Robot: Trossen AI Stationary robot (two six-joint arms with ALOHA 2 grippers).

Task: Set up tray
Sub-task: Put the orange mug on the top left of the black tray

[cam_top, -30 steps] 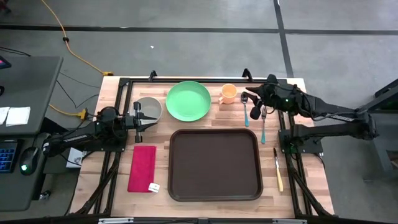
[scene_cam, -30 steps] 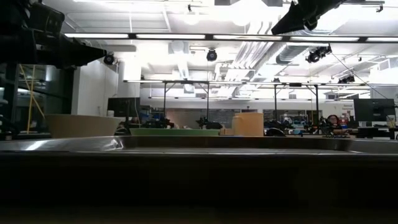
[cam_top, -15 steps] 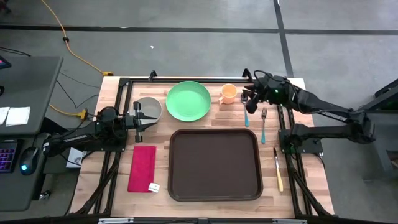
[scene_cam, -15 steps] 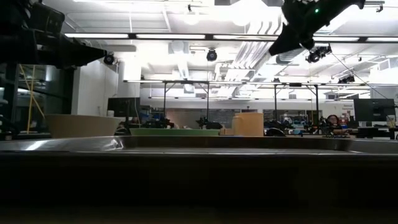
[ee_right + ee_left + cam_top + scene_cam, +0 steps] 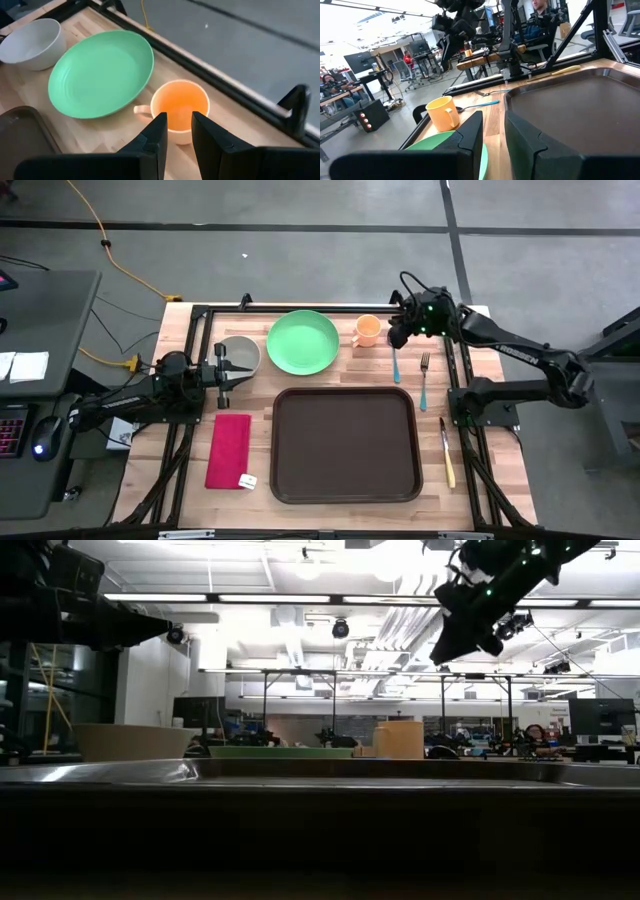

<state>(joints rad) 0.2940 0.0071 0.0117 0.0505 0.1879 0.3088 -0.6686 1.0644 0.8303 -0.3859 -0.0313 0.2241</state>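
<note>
The dark brown tray [image 5: 345,445] lies flat at the table's middle, near the front edge. Behind it a green plate [image 5: 303,342], an orange cup [image 5: 368,330] and a pale bowl [image 5: 240,353] stand on the wood. My right gripper [image 5: 398,335] hangs in the air just right of the cup, slanting down at it. Its fingers [image 5: 179,131] are a narrow gap apart and hold nothing. My left gripper [image 5: 222,370] waits level at the table's left, beside the bowl. Its fingers [image 5: 493,135] are slightly apart and hold nothing.
A blue-handled spoon [image 5: 396,367] lies on the wood behind the tray's right part, a fork [image 5: 424,380] by its back right corner and a yellow-handled knife [image 5: 447,452] right of the tray. A red napkin [image 5: 229,450] lies left of it. Black frame rails [image 5: 300,308] run along the table's edges.
My right gripper has swung from above the spoon and fork toward the table's left and far edge. It has sunk a little and rolled. It now hangs beside the orange cup. Nothing on the table has moved.
</note>
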